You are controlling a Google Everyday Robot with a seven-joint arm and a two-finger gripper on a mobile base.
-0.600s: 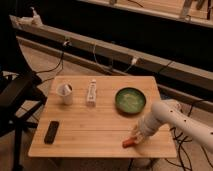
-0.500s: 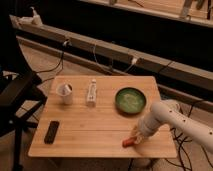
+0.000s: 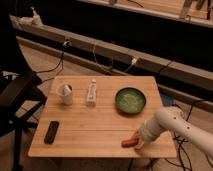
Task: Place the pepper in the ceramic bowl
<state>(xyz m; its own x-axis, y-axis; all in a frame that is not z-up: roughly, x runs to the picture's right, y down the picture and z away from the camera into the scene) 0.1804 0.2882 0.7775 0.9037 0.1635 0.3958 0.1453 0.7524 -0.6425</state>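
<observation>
- Camera view looks down from the front onto a pale wooden slatted table point(image 3: 95, 125), lit warm; the room behind it is dark.
- My claw point(image 3: 137, 140) is low over the table's near right corner, at the end of my white arm point(image 3: 170, 122), which comes in from the right edge.
- The pepper point(image 3: 128, 143), small and red-orange, lies on the wood near the front edge, with its right end at my claw.
- I cannot tell whether my claw is wide, narrow or clamped on the pepper; the end of it is a pale blur against the fruit.
- The ceramic bowl point(image 3: 130, 100), dark green with a paler speckled inside, stands upright on the right half of the table. It is further back than the pepper and well apart from it.
- A white cup point(image 3: 65, 93) stands at back left. Just right of it lies a white tube point(image 3: 91, 92), pointing front to back.
- A flat black remote-like slab point(image 3: 51, 132) lies near the front left corner.
- A black chair point(image 3: 17, 92) is pushed up by the table's left side.
- Behind the table a long grey ledge point(image 3: 105, 50) runs diagonally across the room, with cables point(image 3: 62, 57) hanging from it down to the tan floor point(image 3: 47, 65).
- A pale bottle point(image 3: 34, 17) stands on the ledge at far left.
</observation>
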